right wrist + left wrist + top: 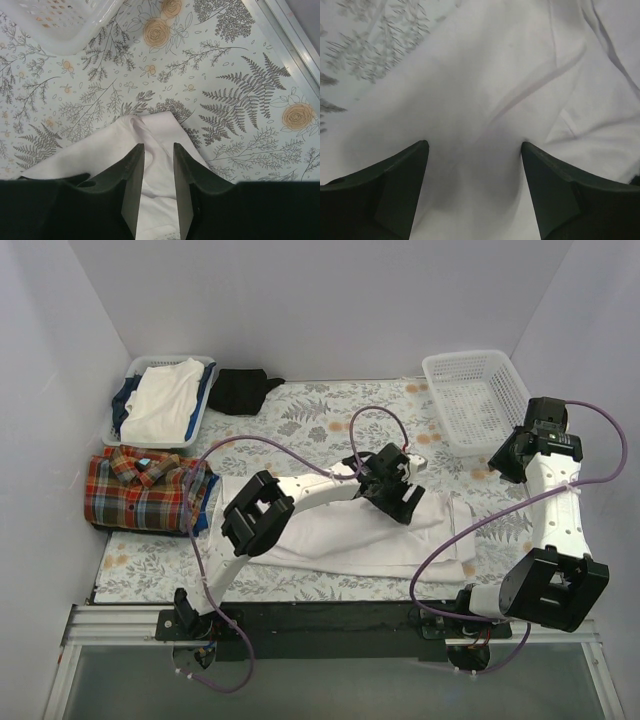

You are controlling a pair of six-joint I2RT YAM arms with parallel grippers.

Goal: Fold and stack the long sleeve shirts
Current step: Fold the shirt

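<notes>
Jaws spread, the left gripper hangs over the white shirt mid-table, likely for its next fold (right gripper slightly parted, empty, at right); the plaid shirt lies folded, left.

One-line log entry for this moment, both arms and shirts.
white shirt: lying flat, not stacked | left gripper: open over it | right gripper: open, empty, near white basket | plaid shirt: folded, far left
</notes>
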